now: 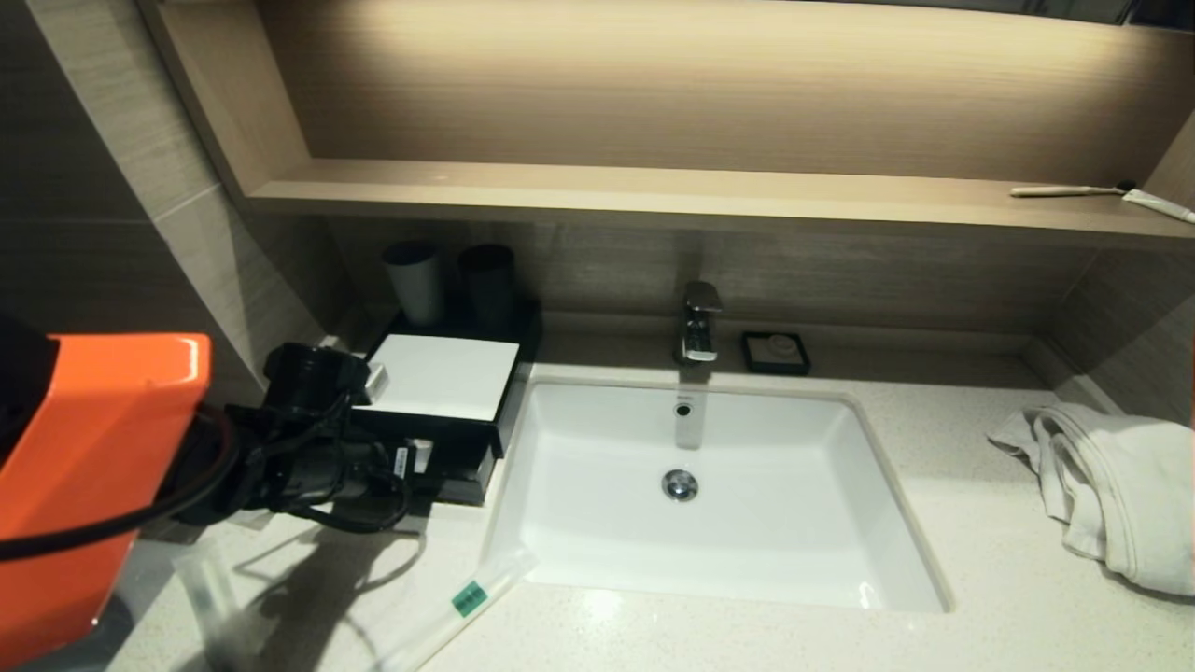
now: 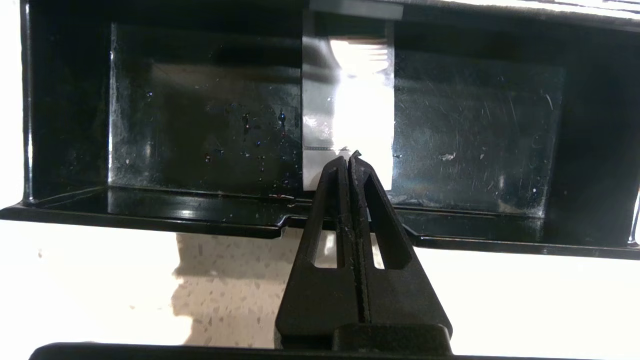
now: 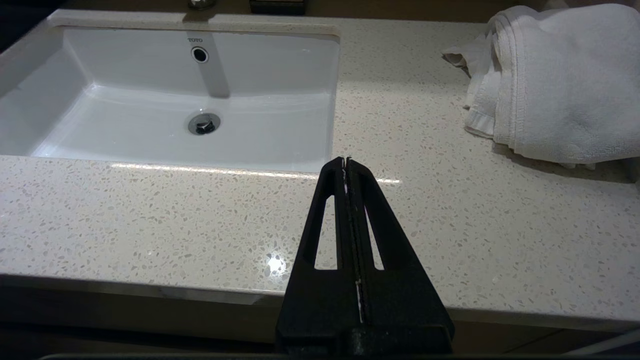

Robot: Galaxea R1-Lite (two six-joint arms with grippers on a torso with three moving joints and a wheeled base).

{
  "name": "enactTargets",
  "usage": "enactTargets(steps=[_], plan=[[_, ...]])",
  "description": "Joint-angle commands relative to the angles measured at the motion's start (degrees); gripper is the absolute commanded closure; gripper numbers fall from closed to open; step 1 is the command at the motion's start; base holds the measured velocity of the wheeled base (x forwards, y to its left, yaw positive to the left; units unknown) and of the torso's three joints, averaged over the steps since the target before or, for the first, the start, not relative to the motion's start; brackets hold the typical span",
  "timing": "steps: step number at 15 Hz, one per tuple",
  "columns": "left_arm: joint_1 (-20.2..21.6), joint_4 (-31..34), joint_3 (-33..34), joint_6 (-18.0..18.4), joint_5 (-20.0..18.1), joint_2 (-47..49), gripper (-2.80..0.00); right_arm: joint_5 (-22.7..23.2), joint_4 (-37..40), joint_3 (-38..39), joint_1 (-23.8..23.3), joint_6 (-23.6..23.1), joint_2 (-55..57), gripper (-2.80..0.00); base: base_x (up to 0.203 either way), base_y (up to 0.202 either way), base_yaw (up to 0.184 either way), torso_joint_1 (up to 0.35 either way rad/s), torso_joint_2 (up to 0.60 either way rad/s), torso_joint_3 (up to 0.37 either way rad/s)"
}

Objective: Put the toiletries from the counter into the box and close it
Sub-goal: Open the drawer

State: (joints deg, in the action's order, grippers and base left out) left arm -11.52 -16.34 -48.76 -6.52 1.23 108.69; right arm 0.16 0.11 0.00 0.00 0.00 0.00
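Over the pulled-out drawer of the box (image 1: pixel 439 392), at the left end of the desk (image 1: pixel 747 635), hangs the left gripper (image 2: pixel 350 156); its fingers are pressed together, and in the left wrist view a whitish translucent packet (image 2: pixel 347 100) lies in the drawer just past the tips; whether its end is pinched between them I cannot tell; the drawer's two dark compartments on either side of that strip look empty. As a judgement, one item is at or in the box and the task is well short of done; two more toiletries lie on the desk near its front edge, a long slim packet with a green label (image 1: pixel 462 607) and a second clear packet (image 1: pixel 210 597) to its left, partly in the arm's shadow; both need carrying to the drawer, and the drawer then needs pushing shut.

The right gripper (image 3: pixel 346 160) is parked well above the front of the desk, right of the basin (image 1: pixel 560 420), fingers pressed together and holding nothing.

Readable writing is scarce; the basin's back wall carries the word TOTO above the overflow hole in the right wrist view; the green label has marks too small to read.
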Motion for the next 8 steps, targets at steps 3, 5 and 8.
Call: enactTargets(steps=[3,5,8], plan=[[0.01,1.53,0.53,-0.07,0.00,-2.39,0.00,-0.01,-0.02,0.00,0.00,0.00,0.00,0.00,0.000,0.000,0.000,0.000,0.00,0.000],[0.00,2.64,1.23,-0.04,0.00,-3.42,0.00,0.02,-0.02,0.00,0.00,0.00,0.00,0.00,0.000,0.000,0.000,0.000,0.00,0.000],[0.01,3.15,2.39,0.02,0.00,-4.36,0.00,-0.02,-0.02,0.00,0.00,0.00,0.00,0.00,0.000,0.000,0.000,0.000,0.00,0.000]])
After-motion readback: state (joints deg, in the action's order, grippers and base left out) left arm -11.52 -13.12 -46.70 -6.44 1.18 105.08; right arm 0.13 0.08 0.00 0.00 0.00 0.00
